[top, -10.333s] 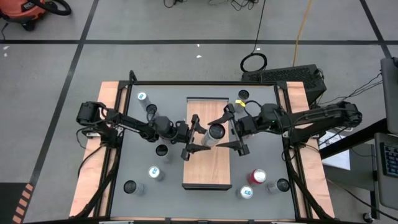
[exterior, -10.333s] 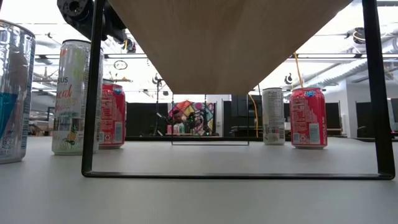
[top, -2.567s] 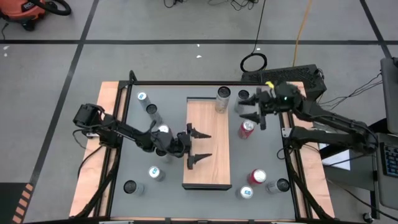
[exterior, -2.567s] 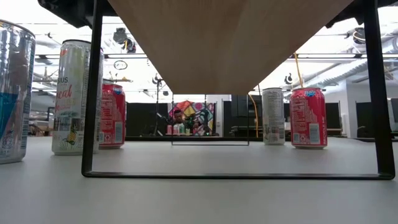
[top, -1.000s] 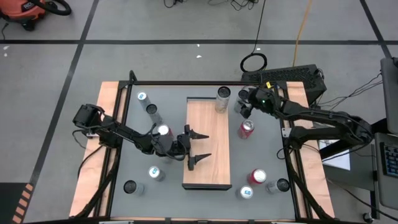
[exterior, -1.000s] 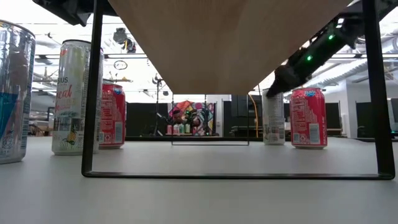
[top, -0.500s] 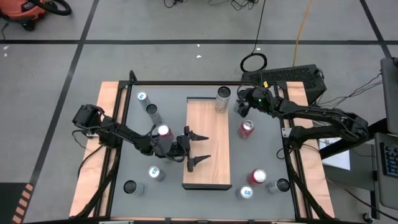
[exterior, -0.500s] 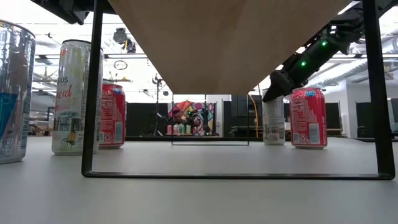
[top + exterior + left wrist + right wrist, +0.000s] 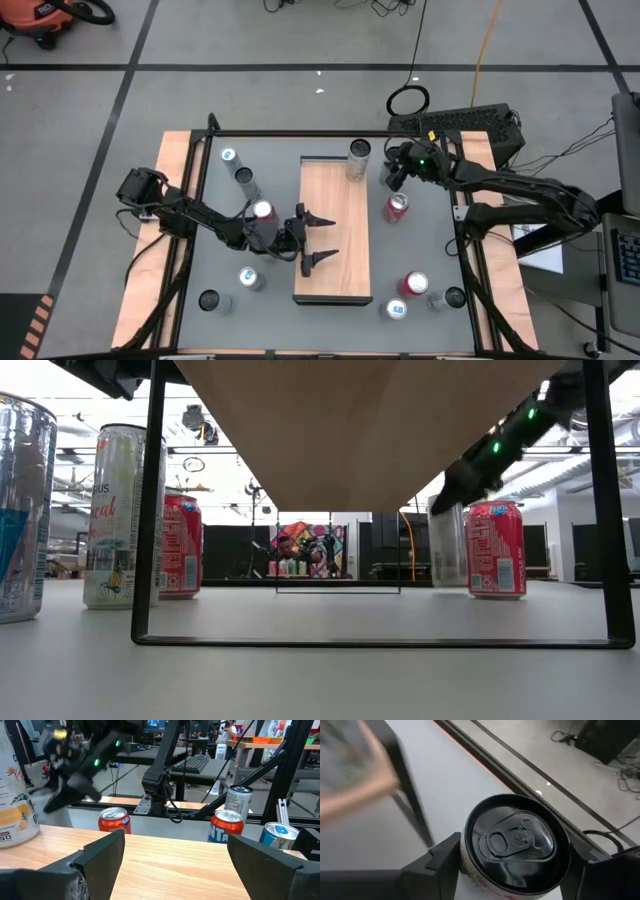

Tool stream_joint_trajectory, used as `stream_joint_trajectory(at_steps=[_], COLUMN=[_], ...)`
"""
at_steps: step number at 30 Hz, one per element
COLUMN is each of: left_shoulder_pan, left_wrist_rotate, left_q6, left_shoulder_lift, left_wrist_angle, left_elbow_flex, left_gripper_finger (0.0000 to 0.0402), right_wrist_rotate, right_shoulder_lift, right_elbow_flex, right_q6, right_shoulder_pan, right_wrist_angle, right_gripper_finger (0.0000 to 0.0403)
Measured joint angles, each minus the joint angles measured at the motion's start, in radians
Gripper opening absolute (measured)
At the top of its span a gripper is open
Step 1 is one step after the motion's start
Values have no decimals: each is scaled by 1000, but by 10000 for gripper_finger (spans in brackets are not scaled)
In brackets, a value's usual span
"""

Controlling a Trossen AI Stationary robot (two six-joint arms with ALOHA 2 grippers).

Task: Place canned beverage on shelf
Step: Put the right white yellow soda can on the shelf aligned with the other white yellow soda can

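One view, right wrist, shows black-topped can [image 9: 516,845] between hand's fingers [image 9: 437,862].

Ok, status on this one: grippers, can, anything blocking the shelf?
Right gripper around the black-topped can, beside the shelf's far end. Left gripper open, over the shelf. One can on the shelf; rest of board bare.

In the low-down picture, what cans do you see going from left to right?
Silver-and-blue can → tall white can → red can → blurry pale can under the right claw → red can.
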Motion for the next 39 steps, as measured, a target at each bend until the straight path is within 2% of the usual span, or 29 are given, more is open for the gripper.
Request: stream_joint_trajectory(at_steps=[9,13,16,20,28,34,39], left_shoulder_pan=[9,8,7,7,5,5,-4], left_wrist_rotate=[-33,-33,-33,-33,13,100,152], left_q6=[-17,-26,-33,-53,-54,-77,-53], left_shoulder_lift=[0,0,0,0,0,0,0], left_wrist_angle=[11,11,14,34,94,152,172], left_elbow_flex=[0,0,0,0,7,8,13], left_gripper_finger=[354,354,354,354,354,354,354], right_wrist_rotate=[-172,-174,-180,-191,-391,-384,-385], right_shoulder_lift=[-162,-201,-227,-250,-268,-236,-161], right_elbow_flex=[203,305,377,442,457,457,457], right_q6=[74,93,100,88,35,-57,-151], right_shoulder_pan=[130,205,267,346,490,605,676], right_wrist_angle=[-337,-505,-563,-576,-463,-338,-217], right_gripper_finger=[202,202,201,201,201,201,201])
